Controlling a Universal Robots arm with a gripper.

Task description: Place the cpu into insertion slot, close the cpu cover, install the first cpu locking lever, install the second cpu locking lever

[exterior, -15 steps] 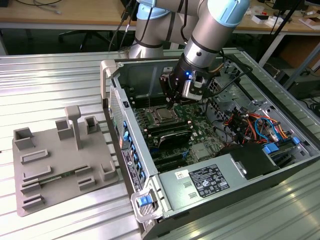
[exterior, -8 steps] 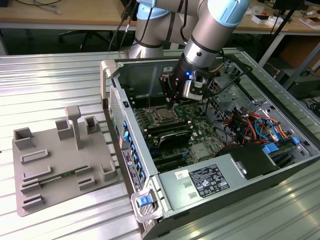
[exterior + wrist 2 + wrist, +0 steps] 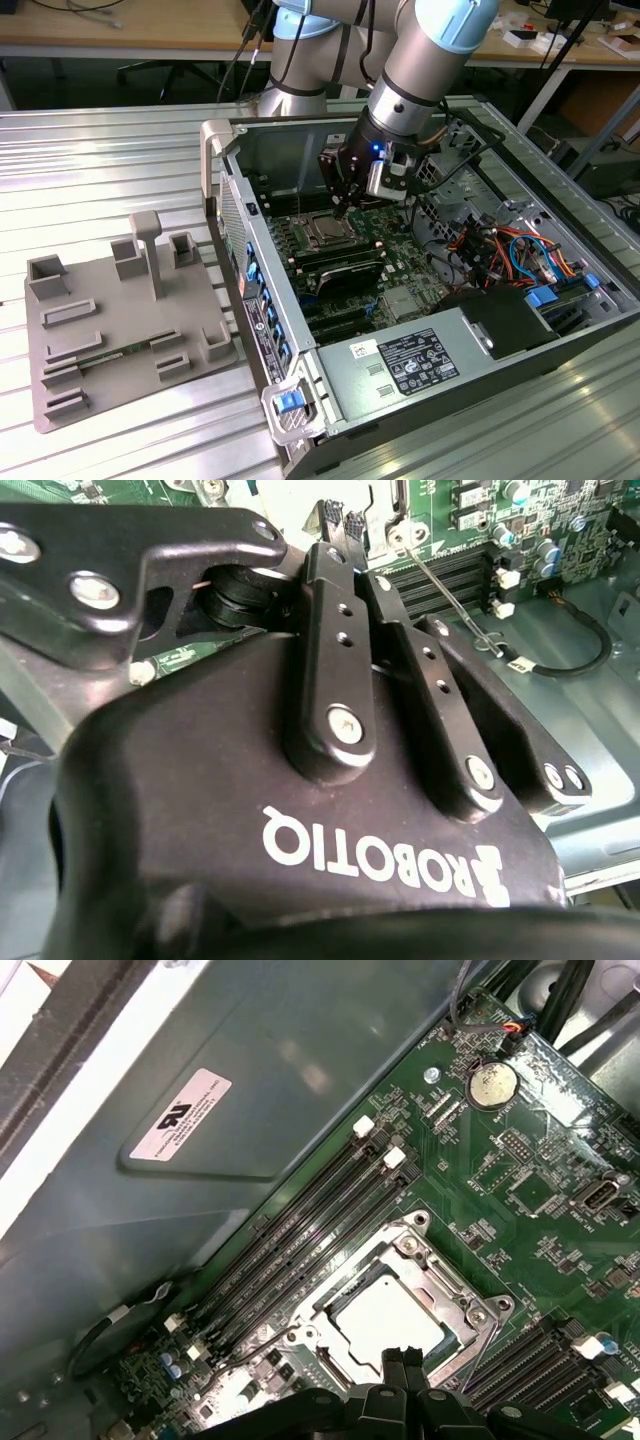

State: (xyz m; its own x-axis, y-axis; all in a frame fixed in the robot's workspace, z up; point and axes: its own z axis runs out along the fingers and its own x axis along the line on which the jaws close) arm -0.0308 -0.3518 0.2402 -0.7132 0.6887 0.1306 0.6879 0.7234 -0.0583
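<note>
Pincer (image 3: 345, 207) closed and empty, its fingertips (image 3: 397, 1360) pressed together close by the edge of the cpu (image 3: 385, 1318). The cpu lies flat in the insertion slot (image 3: 418, 1245), cpu cover (image 3: 452, 1298) down around it. In the exterior view it sits at seven o'clock of the pincer.

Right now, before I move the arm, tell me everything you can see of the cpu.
The cpu is a flat square chip with a silvery-grey metal top. It lies level in the insertion slot, framed by the silvery cpu cover, which looks lowered around it. The gripper hovers at one edge; contact unclear.
</note>
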